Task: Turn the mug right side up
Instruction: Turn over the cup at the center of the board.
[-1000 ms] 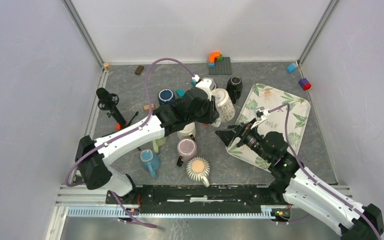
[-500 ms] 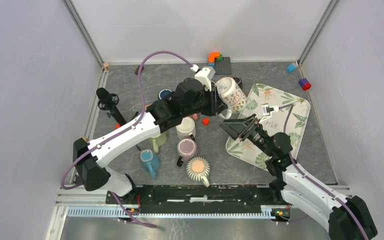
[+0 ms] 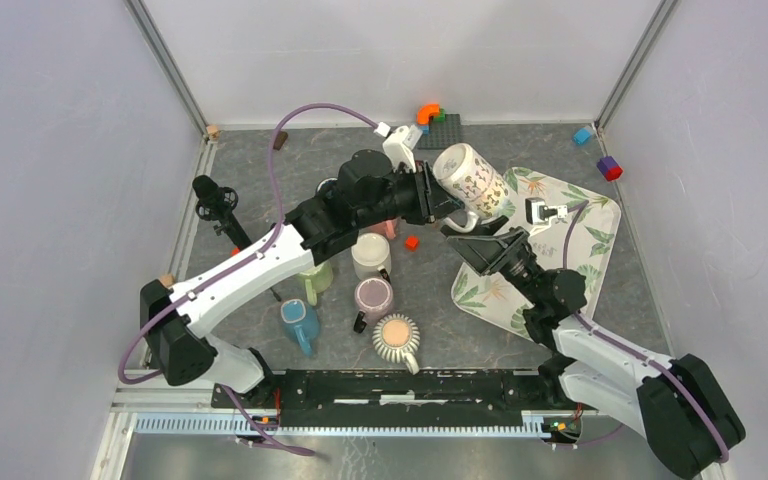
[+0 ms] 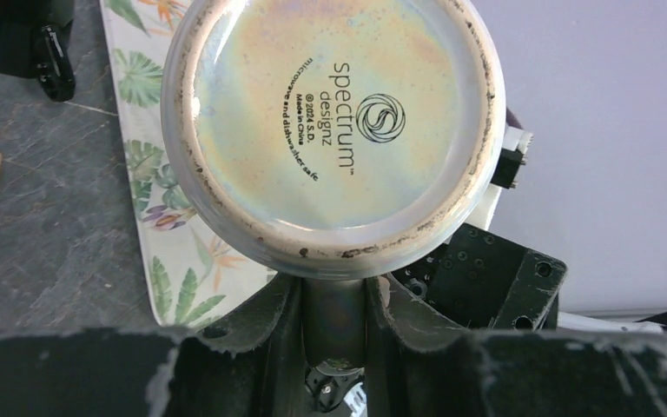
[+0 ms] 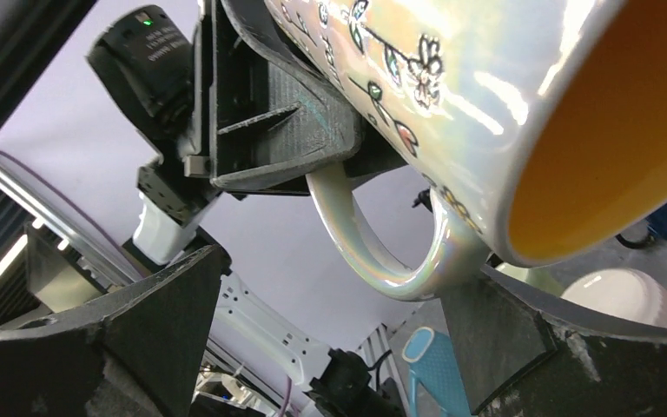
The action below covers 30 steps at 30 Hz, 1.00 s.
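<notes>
**Hidden or unclear.** The mug point(image 3: 472, 178) hangs in the air over the far-left corner of the leaf-patterned tray point(image 3: 590, 225). It is tilted, and from above it covers that corner. In the left wrist view its printed base point(image 4: 330, 122) fills most of the frame. Behind it I see a strip of the tray point(image 4: 165, 252) and a black mug point(image 4: 17, 35), which is cut off at the frame edge. In the right wrist view the mug's yellow mouth point(image 5: 452, 87) is cropped on the right, while its handle loop is partly hidden by the left gripper's fingers.

**Grippers.** The left gripper point(image 3: 430, 195) is pinched narrow on the mug at the handle side near the base point(image 4: 334, 295). I cannot tell exactly what its fingers bear on. The right gripper point(image 3: 475, 235) stands wide, holding nothing, over the tray's left edge and just below the mug's handle point(image 5: 330, 339).

**Edges and room.** The tray's right and far parts show bare pattern. A strip of grey table runs along the tray's left edge.

**Surroundings.**
- A small red block point(image 3: 412, 242) lies in that strip.
- Further left of the tray stand a white mug point(image 3: 371, 255), a purple mug point(image 3: 373, 297), a striped mug point(image 3: 397, 338) and a blue mug point(image 3: 298, 322).
- The left arm crosses above the white mug.
- Beyond the tray's far edge sit a grey baseplate point(image 3: 442, 130) and a blue block point(image 3: 583, 134).
</notes>
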{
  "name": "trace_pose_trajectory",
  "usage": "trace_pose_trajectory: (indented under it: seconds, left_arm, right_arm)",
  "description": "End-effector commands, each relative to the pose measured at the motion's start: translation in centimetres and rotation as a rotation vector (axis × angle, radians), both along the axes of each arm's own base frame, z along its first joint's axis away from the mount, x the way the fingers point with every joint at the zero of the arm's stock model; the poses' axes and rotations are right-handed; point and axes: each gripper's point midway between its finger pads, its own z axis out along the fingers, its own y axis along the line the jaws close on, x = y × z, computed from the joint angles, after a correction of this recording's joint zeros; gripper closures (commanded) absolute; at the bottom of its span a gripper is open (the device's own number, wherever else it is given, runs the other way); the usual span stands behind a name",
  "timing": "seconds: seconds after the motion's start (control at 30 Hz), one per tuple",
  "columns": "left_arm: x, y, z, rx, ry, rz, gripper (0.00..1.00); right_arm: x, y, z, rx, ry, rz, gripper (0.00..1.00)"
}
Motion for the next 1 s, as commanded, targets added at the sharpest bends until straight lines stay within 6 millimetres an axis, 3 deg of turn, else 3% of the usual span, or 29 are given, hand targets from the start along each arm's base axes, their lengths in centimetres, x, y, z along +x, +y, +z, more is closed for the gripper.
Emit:
trace_pose_trajectory:
  seconds: [0.0,0.23,0.53,0.73,0.97]
  left_arm:
    - [-1.4,0.7,9.9,-0.309,-0.135,-0.050,0.98]
    - [-2.0,1.0,9.6,-0.347,-0.126,-0.070,0.98]
    - [-2.9,0.9,8.9,-0.378,-0.123,-0.117,0.98]
    - [-3.2,0.9,8.0,-0.373,-0.117,-0.130,0.98]
    - [-3.9,1.1,7.4,-0.366,-0.127,-0.162,0.98]
  right_arm:
    - [-1.8,-0.9,5.0,0.130,-0.150,0.034,0.02]
    - [-1.2,-1.5,5.9,0.185,-0.133,0.019,0.05]
    - [-0.9,-1.3,6.9,0.218,-0.133,0.041,0.21]
    - [-0.6,-1.0,6.7,0.192,-0.123,0.032,0.45]
    - [0.1,-0.6,6.5,0.095,-0.137,-0.018,0.88]
